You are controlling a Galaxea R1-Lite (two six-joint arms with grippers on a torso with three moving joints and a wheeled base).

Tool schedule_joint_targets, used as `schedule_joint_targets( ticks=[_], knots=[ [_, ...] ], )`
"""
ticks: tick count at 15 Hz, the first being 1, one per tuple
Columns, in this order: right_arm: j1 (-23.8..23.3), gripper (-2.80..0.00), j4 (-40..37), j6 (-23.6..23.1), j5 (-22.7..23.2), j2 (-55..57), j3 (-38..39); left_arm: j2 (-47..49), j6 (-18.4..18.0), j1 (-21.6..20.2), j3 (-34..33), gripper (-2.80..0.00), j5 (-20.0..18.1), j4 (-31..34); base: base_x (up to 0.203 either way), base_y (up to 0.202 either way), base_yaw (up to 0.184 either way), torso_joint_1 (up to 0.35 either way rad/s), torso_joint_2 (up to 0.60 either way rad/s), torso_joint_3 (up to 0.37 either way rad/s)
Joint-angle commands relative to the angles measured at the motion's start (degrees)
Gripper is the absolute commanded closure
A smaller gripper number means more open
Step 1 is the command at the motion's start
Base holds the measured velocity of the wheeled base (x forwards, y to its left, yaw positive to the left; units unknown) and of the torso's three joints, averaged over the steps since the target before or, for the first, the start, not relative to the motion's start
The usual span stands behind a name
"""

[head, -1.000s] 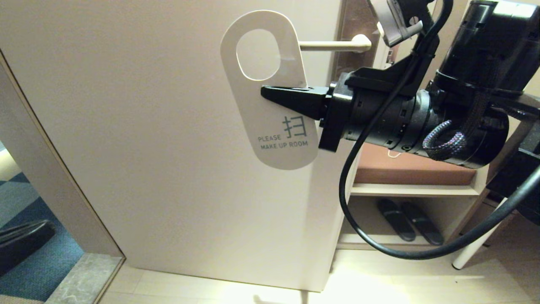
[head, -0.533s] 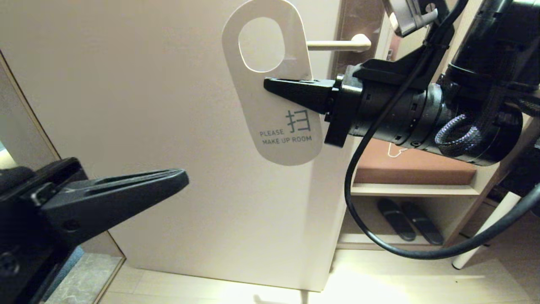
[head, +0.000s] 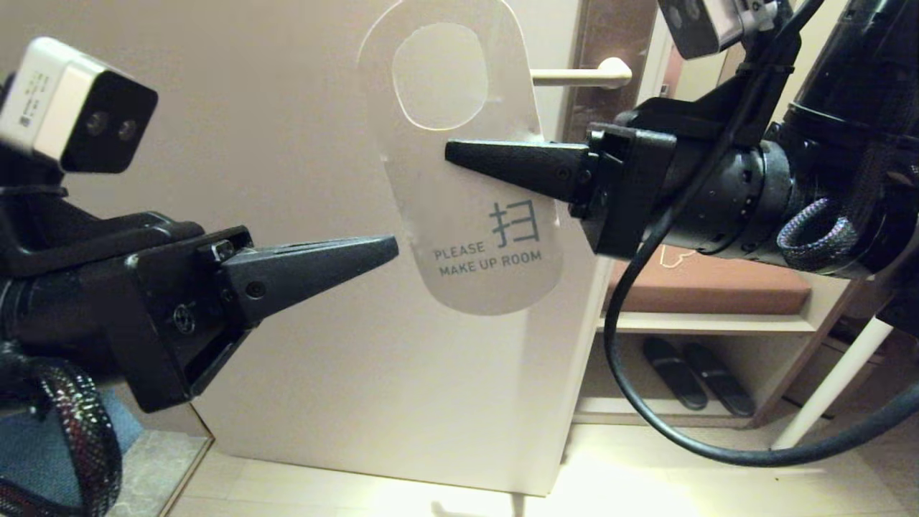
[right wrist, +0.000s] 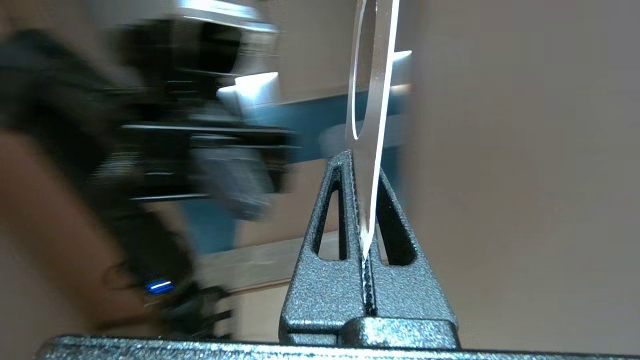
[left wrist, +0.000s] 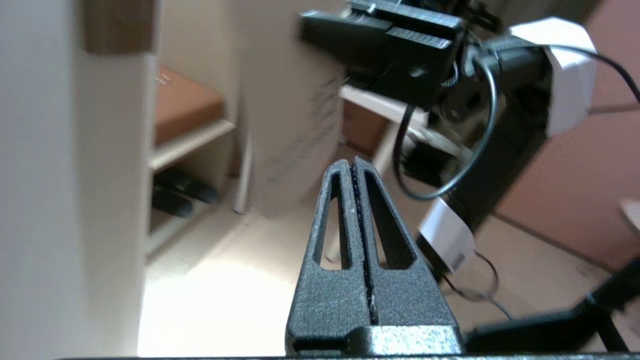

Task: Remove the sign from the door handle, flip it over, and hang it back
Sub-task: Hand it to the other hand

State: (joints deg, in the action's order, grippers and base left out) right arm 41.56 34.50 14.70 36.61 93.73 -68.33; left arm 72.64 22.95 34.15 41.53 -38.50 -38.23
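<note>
The sign (head: 474, 237) hangs in the air off the door handle (head: 583, 73), its white "PLEASE MAKE UP ROOM" face toward my head camera. My right gripper (head: 459, 154) is shut on the sign's right edge just below the oval hole; in the right wrist view the thin sign (right wrist: 370, 100) stands edge-on, pinched in the right gripper (right wrist: 361, 165). My left gripper (head: 384, 248) is shut and empty, its tip just left of the sign's lower left edge. In the left wrist view the left gripper (left wrist: 354, 167) points at the blurred sign (left wrist: 290, 115).
The cream door (head: 251, 143) stands right behind the sign. A shelf unit (head: 703, 323) with a brown cushion and dark slippers (head: 693, 384) is at the right. A black cable (head: 646, 402) loops below the right arm.
My left arm has come up from the lower left and its tip now nears the sign. My right gripper has pulled the sign a little toward me, farther off the handle.
</note>
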Motion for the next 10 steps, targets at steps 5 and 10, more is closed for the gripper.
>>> schedule_joint_targets(
  ticks=[5, 10],
  knots=[
    [-0.90, 0.00, 5.23, 5.76, 4.97, 2.68, 0.23, 3.21, 5.60, -0.66, -0.53, -2.80, -1.93, -3.52, 0.000, 0.000, 0.000, 0.000, 0.00, 0.000],
    [-6.16, 0.00, 11.23, 5.98, 11.27, 3.60, 5.39, 2.86, 5.86, -0.63, -4.68, -2.80, -1.93, -3.54, 0.000, 0.000, 0.000, 0.000, 0.00, 0.000]
  ],
)
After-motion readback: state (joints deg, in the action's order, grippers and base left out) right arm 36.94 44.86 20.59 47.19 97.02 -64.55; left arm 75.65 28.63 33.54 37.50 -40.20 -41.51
